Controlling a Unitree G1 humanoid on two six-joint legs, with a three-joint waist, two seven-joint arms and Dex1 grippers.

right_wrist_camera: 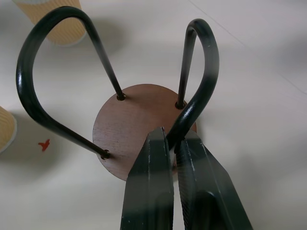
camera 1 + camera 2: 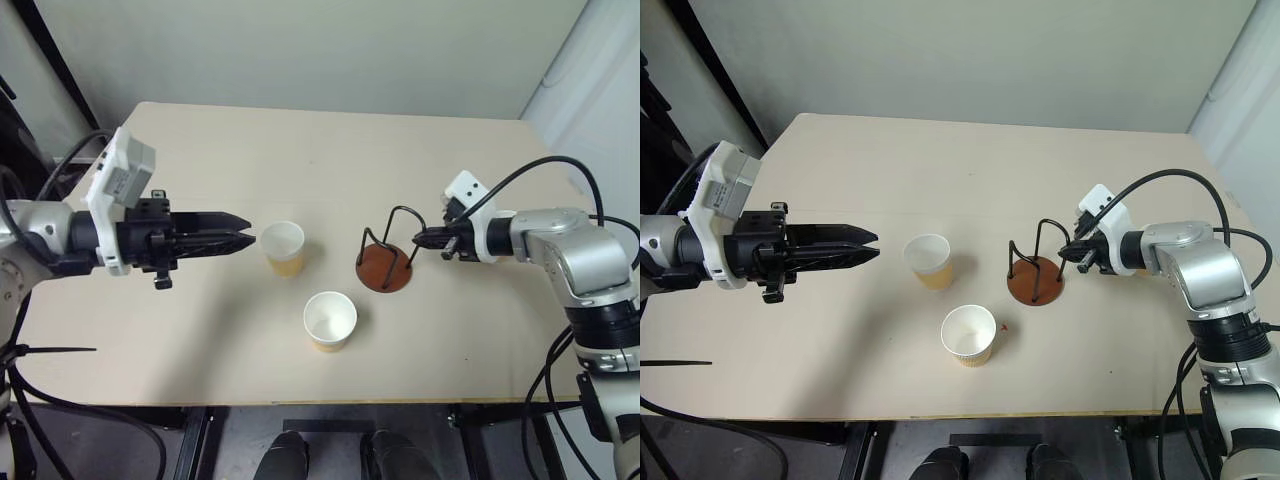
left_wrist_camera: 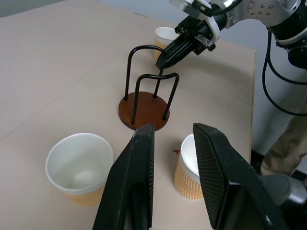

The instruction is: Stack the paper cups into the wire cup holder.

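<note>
While the right gripper (image 1: 173, 143) is clamped on one black wire loop of the wire cup holder (image 2: 385, 267), the holder is seen standing mid-surface (image 2: 200, 340) on its reddish-brown disc. Two paper cups (image 2: 283, 247) (image 2: 330, 320) are placed upright just to its left (a third (image 3: 165, 36) is seen beyond it). The left gripper (image 2: 243, 238) is held beside the nearer cup, fingers apart, empty.
</note>
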